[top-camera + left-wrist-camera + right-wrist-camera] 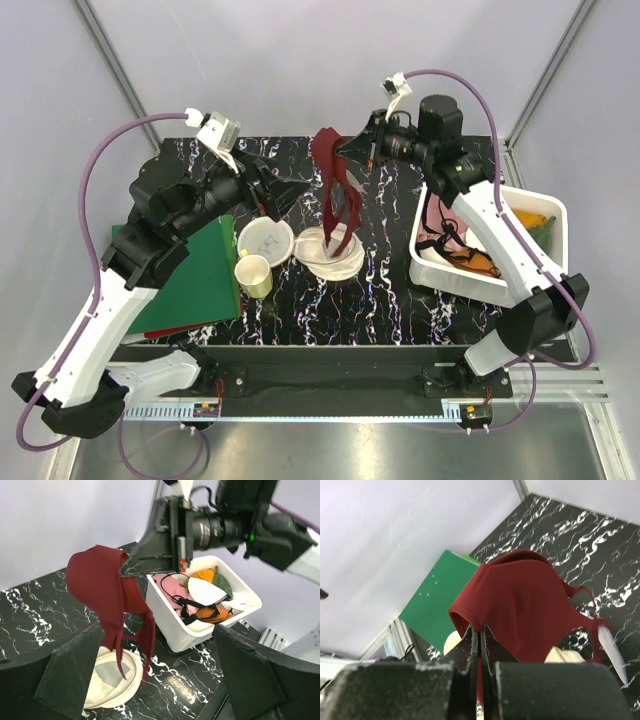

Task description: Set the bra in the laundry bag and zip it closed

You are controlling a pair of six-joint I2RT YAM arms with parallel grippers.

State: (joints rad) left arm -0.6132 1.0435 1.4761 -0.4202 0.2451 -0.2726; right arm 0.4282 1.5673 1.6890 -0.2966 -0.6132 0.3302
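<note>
The maroon bra (335, 190) hangs from my right gripper (347, 150), which is shut on its top edge high above the table. Its straps dangle in the air above the open cream-white mesh laundry bag (330, 262) at the table's middle. In the right wrist view the jaws (480, 632) pinch the bra (530, 615), with the bag (565, 655) below. My left gripper (280, 197) is open and empty, left of the bra. In the left wrist view its fingers (67, 675) frame the bra (107, 590) and the bag (107, 682).
A white bin (555, 215) with pink, orange and green cloths stands at the right, and shows in the left wrist view (172, 625). A round white dish (265, 238) and a cream-yellow cup (255, 275) sit left of the bag. A green folder (195, 275) lies at the left.
</note>
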